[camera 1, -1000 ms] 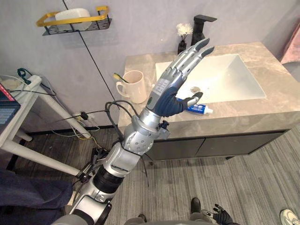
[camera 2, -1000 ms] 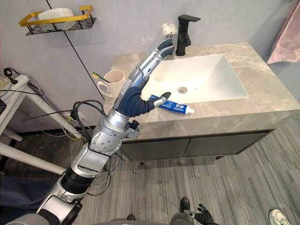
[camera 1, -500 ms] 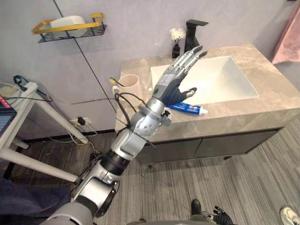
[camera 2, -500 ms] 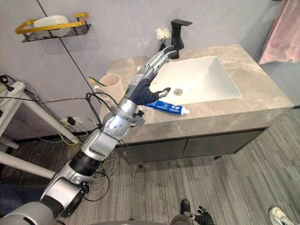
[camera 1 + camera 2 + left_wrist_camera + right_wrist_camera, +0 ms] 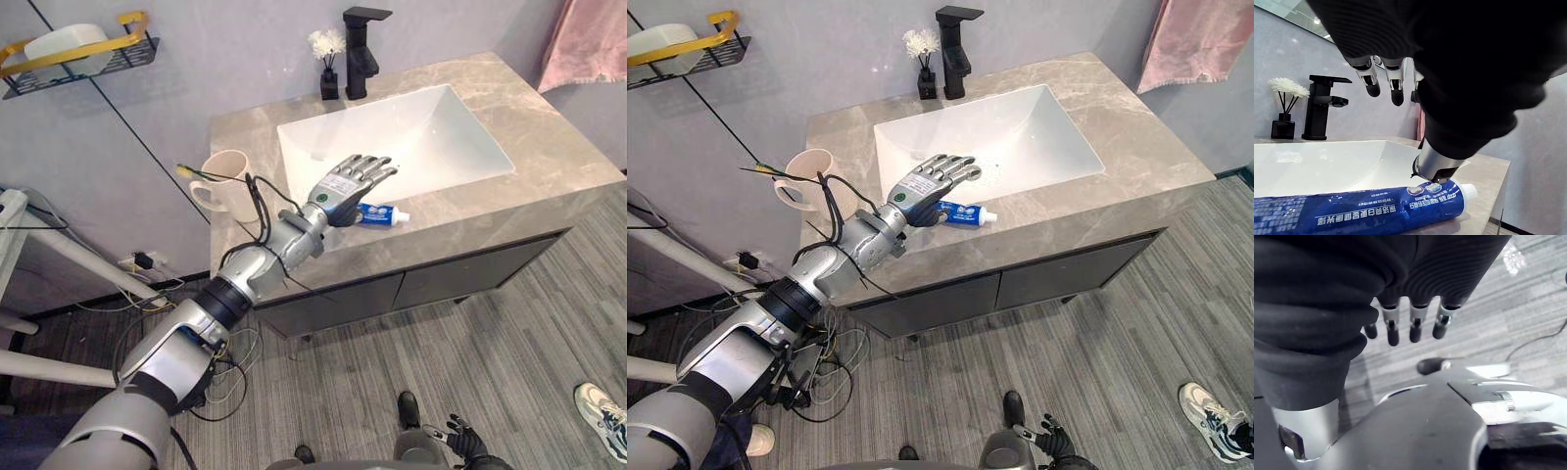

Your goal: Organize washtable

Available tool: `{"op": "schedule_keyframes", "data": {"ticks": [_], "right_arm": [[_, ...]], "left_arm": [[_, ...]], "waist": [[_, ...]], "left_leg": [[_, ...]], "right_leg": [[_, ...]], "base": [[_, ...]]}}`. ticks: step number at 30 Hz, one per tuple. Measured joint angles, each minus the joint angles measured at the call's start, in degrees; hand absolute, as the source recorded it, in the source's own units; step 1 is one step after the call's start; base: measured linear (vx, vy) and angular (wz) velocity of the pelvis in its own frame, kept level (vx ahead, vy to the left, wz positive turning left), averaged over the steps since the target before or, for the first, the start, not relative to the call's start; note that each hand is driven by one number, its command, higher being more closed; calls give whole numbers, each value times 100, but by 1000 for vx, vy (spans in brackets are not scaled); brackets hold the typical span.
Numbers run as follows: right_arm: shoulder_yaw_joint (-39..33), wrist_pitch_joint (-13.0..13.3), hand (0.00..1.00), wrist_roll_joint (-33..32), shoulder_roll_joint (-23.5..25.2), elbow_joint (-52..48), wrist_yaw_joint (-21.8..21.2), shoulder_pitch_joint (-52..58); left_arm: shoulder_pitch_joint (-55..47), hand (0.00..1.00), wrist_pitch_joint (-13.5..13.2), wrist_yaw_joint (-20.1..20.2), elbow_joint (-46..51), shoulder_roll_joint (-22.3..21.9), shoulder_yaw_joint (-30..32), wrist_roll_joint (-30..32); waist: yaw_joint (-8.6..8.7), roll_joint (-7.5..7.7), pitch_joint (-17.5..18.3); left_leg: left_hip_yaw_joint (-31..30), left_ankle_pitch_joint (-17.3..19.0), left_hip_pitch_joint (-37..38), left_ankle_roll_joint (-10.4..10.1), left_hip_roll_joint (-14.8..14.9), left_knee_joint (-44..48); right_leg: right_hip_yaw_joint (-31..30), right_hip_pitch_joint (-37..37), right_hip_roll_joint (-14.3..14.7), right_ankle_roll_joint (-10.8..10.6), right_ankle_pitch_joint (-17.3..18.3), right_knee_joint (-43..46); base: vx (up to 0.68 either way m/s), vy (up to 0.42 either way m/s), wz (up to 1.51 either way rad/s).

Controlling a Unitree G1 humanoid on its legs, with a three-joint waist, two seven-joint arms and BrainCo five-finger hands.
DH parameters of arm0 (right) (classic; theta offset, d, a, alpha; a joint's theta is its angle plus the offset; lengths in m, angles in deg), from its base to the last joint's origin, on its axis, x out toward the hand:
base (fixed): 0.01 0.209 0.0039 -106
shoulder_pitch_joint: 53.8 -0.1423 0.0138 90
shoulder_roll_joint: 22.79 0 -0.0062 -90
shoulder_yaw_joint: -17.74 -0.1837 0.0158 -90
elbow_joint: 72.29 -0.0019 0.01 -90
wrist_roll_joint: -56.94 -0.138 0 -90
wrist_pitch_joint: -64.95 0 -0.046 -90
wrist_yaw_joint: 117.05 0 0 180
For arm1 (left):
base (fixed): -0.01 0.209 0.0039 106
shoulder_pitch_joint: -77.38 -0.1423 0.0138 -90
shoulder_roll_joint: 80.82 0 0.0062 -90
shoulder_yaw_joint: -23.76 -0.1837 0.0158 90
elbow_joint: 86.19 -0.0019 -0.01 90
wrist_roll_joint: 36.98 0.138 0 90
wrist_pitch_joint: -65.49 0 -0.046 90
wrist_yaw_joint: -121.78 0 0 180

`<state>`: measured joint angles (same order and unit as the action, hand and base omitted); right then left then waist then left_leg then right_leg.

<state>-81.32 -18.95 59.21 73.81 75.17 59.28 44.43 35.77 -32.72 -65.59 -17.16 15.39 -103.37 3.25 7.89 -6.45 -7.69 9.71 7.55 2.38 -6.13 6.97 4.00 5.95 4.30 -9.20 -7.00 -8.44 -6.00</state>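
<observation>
Left robot hand [image 5: 345, 185] has lowered over toothpaste [image 5: 384, 212], seemingly open.

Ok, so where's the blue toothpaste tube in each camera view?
Left eye view: the toothpaste tube lies on the counter in front of the sink, partly under the open left hand.
Right eye view: same spot, the tube has its cap toward the robot's right.
Left wrist view: the tube lies under the thumb.
Right wrist view: looks past the right hand at the floor.
Shared landmark: the black faucet behind the sink.
</observation>
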Motion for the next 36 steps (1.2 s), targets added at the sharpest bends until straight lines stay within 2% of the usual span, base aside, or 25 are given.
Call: {"op": "schedule_keyframes", "data": {"ticks": [6, 8, 10, 24, 25, 31, 32, 36], "right_arm": [[11, 18, 0, -2, -35, -43, 24, -12], [43, 9, 0, -3, -51, -41, 105, -11], [57, 8, 0, -4, -52, -37, 112, -10], [119, 15, 0, -2, -116, -28, 120, -10], [120, 16, 0, -2, -117, -28, 120, -11], [121, 28, 0, -1, -119, -31, 165, -12], [215, 32, 0, 1, -129, -39, 234, -44], [217, 32, 0, 1, -132, -39, 239, -44]], "left_arm": [[160, 0, -64, 25, -414, 77, -276, 29], [164, 0, -106, 429, -452, 163, -395, -435], [165, 0, -115, 501, -468, 169, -398, -596], [265, 0, -128, 329, -965, 147, -307, -687], [266, 100, -130, 319, -978, 146, -296, -686], [298, 100, -181, 189, -1175, 75, -152, -684], [455, 100, -211, 199, -1309, 63, -84, -678], [452, 100, -226, 200, -1318, 60, -101, -678]], "waist": [[76, -73, -127], [68, -83, -195], [86, -83, -199], [110, -84, -228], [110, -83, -235], [114, -84, -277], [219, -68, -360], [219, -68, -360]], "left_leg": [[48, 1, 27, -1, 9, -1], [146, 12, 34, -17, 17, -1], [179, 21, 27, -23, 20, -5], [326, 94, 124, -28, 34, 27], [330, 94, 126, -29, 38, 27], [468, 134, 191, -68, 100, 18], [477, 144, 200, -73, 111, 21], [478, 144, 199, -74, 113, 27]], "right_leg": [[-35, 0, 12, 0, 0, 0], [-124, 54, 34, 4, -9, 1], [-164, 92, 43, 8, -14, 2], [-311, 79, 76, 14, -17, 1], [-314, 79, 80, 14, -17, 1], [-422, 101, 159, 18, -14, 3], [-436, 98, 176, 18, -14, 4], [-440, 99, 179, 19, -14, 4]], "base": [[0, 0, -3], [-12, -5, -18], [-7, -8, -14], [-11, -4, -5], [-18, -16, -4], [-17, -26, -10], [-65, -45, -13], [-55, -32, -2]]}}
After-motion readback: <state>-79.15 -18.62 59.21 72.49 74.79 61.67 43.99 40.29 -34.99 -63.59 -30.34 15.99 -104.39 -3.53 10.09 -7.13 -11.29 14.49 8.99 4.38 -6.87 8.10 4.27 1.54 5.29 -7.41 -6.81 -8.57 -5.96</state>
